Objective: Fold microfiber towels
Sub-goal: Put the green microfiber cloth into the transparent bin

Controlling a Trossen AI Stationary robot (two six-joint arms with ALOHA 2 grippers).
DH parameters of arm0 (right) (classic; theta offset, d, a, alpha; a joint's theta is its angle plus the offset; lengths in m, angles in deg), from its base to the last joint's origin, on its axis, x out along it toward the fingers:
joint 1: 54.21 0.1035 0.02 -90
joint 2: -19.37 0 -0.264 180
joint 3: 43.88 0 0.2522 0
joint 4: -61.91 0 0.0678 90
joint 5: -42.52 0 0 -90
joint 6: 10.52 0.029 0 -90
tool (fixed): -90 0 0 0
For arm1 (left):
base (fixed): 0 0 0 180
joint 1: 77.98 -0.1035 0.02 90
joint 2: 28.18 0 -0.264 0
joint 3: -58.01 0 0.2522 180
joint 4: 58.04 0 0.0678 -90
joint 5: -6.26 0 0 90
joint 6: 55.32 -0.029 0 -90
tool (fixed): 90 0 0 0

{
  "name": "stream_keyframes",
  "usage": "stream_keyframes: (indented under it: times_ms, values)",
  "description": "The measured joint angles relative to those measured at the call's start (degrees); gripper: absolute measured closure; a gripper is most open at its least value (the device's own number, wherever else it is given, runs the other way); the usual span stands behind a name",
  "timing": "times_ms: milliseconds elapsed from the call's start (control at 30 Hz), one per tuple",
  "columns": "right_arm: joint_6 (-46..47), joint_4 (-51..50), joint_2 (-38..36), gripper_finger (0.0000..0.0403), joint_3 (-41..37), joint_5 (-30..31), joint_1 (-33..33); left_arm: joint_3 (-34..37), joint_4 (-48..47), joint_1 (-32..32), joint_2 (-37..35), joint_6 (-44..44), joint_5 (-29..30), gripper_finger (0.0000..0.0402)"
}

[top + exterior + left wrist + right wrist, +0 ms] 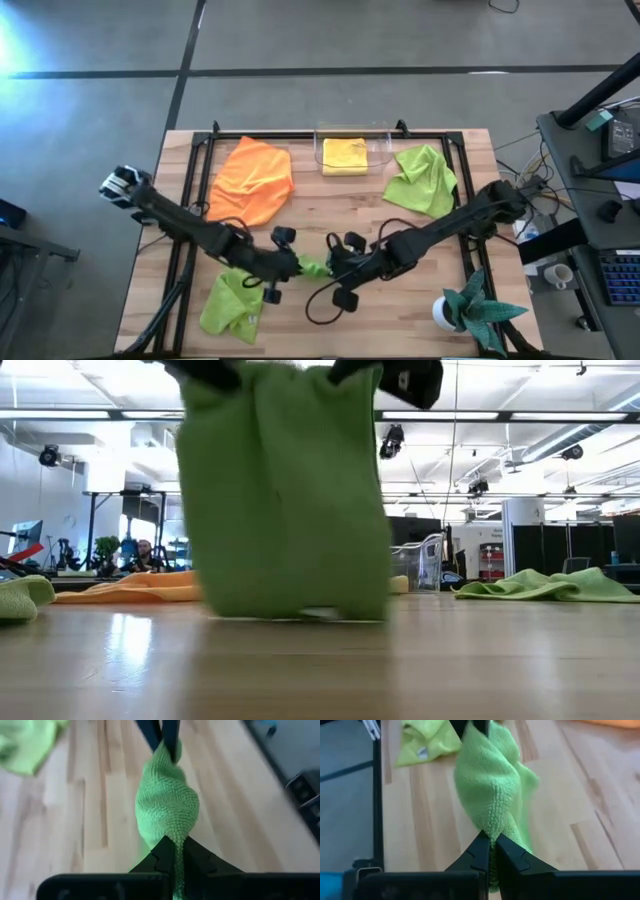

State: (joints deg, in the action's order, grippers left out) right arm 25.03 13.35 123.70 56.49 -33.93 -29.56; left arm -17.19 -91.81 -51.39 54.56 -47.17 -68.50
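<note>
A lime green microfiber towel (285, 500) hangs between my two grippers over the near middle of the table. My left gripper (298, 268) and my right gripper (335, 268) face each other closely, each shut on the towel's top. The left wrist view shows my left gripper (175, 847) with the right one beyond it. In the right wrist view, my right gripper (490, 845) is shut on the same towel. An orange towel (252, 180) lies crumpled at the far left. A yellow towel (344, 156) lies folded in the clear bin (318, 148). My left gripper pinches the towel's upper left end (172, 832) between its two fingers, slanting down from the table's left. The cloth is bunched there. The towel hangs below, its lower edge (300, 615) at the table top. My right gripper pinches the towel's upper right end (492, 827) between its two fingers, slanting down from the table's right. The cloth is gathered into folds at the fingers, and the stretch between the two grippers is bunched and twisted.
Another lime green towel (422, 180) lies crumpled at the far right, and a third (230, 305) near the front left. A teal spiky plant in a white pot (475, 310) stands at the near right corner. Bare wood (330, 215) shows in the table's middle.
</note>
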Motion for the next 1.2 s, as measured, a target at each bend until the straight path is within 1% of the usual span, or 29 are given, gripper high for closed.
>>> stream_keyframes:
  times_ms: [67, 200, 333, 467, 700, 800, 1033, 1200]
  values:
    - [0.0, -0.6, -1.1, 0.0392, 0.0, 0.4, -0.2, -0.3, -0.1, -0.2, -1.9, -0.9, 0.2, 0.0398]
    - [0.3, -1.5, -3.2, 0.0392, 0.0, 3.1, -0.4, -0.7, -0.1, -1.0, -4.1, -1.1, 0.5, 0.0398]
    - [0.2, -1.6, -5.0, 0.0392, 0.0, 4.8, -1.0, -0.7, -0.2, -2.0, -4.2, -1.5, 3.1, 0.0398]
    - [-0.9, -4.1, -6.0, 0.0392, 0.0, 6.6, -2.4, -1.4, -0.1, -4.2, -3.8, -4.0, 6.4, 0.0398]
    - [-2.2, -7.5, -7.7, 0.0392, 0.0, 7.7, -6.3, -4.3, 0.2, -10.4, -3.8, -9.1, 7.4, 0.0398]
    - [-2.5, -8.8, -9.2, 0.0392, 0.0, 10.3, -8.3, -5.2, 0.4, -13.6, -3.9, -10.6, 7.4, 0.0398]
    - [-3.9, -9.8, -13.3, 0.0392, 0.0, 11.9, -14.9, -6.8, 1.9, -21.7, -3.9, -10.7, 7.3, 0.0398]
    - [-6.6, -9.8, -15.2, 0.0392, 0.0, 12.2, -19.6, -7.4, 4.8, -26.1, -3.9, -13.5, 6.2, 0.0398]
